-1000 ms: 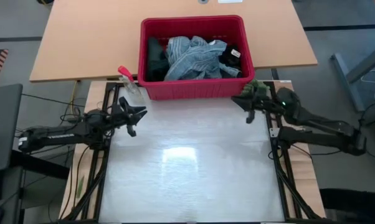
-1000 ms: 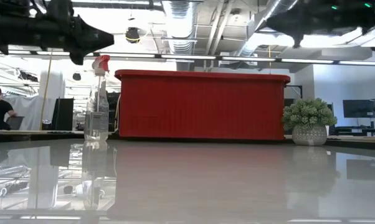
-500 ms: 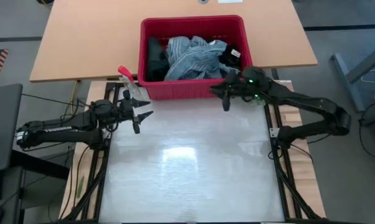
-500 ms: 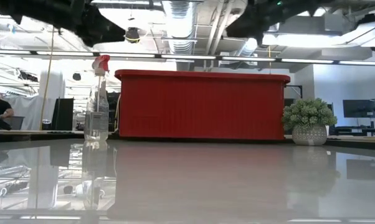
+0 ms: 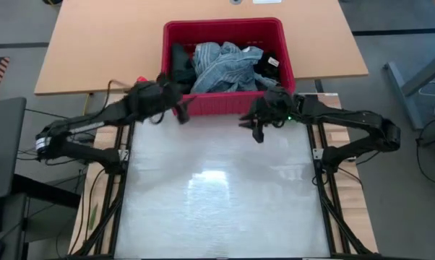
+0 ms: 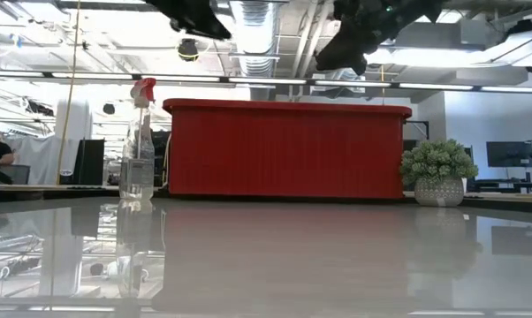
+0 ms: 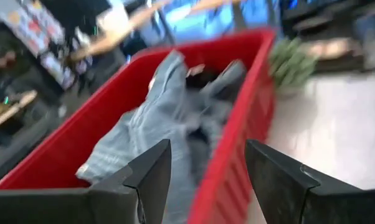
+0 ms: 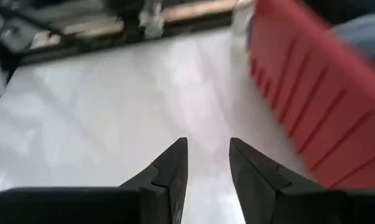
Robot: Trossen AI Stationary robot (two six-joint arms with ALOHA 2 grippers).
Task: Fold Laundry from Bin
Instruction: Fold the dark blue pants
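The red bin [image 5: 225,101] stands at the table's far edge and holds the laundry: light blue jeans [image 5: 221,68] heaped in the middle, a dark piece [image 5: 178,65] at the left, a black piece [image 5: 268,68] at the right. My left gripper [image 7: 207,168] is open and hangs in the air at the bin's near left corner [image 5: 175,108], pointing over the rim at the jeans [image 7: 156,118]. My right gripper [image 8: 206,155] is open with nothing between its fingers. It hovers above the table just in front of the bin's near wall [image 8: 312,112], right of the middle [image 5: 255,128].
A clear spray bottle [image 6: 138,150] with a red trigger stands by the bin's left end, under my left arm in the high view. A green fuzzy ball in a small pot [image 6: 438,172] sits by the bin's right end. The glossy white table [image 5: 217,188] stretches in front of the bin.
My left gripper has risen from well above the table's left edge and swung toward the far edge, to the bin's near left corner. My right gripper has gone from the table's right edge leftward along the bin's near wall. Nothing in the bin has moved.
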